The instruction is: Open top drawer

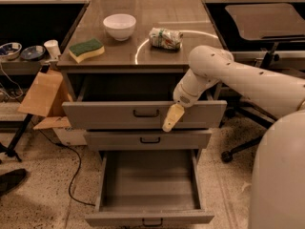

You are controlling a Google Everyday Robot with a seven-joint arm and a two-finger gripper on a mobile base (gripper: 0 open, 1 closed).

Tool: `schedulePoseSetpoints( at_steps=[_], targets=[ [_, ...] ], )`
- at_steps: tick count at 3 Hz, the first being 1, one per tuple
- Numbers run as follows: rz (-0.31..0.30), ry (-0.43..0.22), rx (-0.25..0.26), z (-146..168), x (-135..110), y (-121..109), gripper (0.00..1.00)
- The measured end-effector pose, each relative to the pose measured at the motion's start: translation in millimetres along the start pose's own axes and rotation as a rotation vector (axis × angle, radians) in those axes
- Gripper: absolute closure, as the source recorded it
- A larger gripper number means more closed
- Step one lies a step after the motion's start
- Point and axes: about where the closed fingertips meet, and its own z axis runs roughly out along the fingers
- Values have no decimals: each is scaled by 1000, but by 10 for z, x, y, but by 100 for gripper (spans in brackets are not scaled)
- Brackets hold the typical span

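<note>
Directly in front of the top drawer [105, 116] front panel hangs the gripper [170, 120]; its cream fingers [173, 114] are wide open, seen edge-on, and hold nothing; they tilt down and to the left, the tips reaching the panel's lower edge. Just left of the fingers, apart from them, sits the black bar handle [146, 113] at the panel's centre. The top drawer stands part-way out of the cabinet; behind and above the fingers a dark opening shows between its front panel and the edge of the cabinet top [190, 56]. Right of the fingers the panel runs on to its right edge, overhanging the narrower drawers beneath.

Below the fingertips lies the middle drawer [119, 140], its front set further back; lower still the bottom drawer [119, 219] is pulled furthest out, its front edge at the lower border of the view. Up and to the right of the fingers the white arm [248, 82] crosses the cabinet's right corner; the robot body [281, 175] fills the lower right.

Above the fingers, on the cabinet top, rest a white bowl [119, 26], a green-and-yellow sponge [86, 49] near the left edge, and a crumpled packet [165, 37]. Far left of the fingers a cardboard box [43, 93] leans beside the cabinet; below it a black cable [71, 175] lies on speckled floor.
</note>
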Motion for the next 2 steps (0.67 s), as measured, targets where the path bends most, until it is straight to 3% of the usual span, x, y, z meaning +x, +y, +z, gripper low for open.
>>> schedulePoseSetpoints(
  at_steps=[1,2],
  targets=[
    [61,71,-60,-93,306,510,0],
    [75,78,-67,-131,338,586,0]
  ],
)
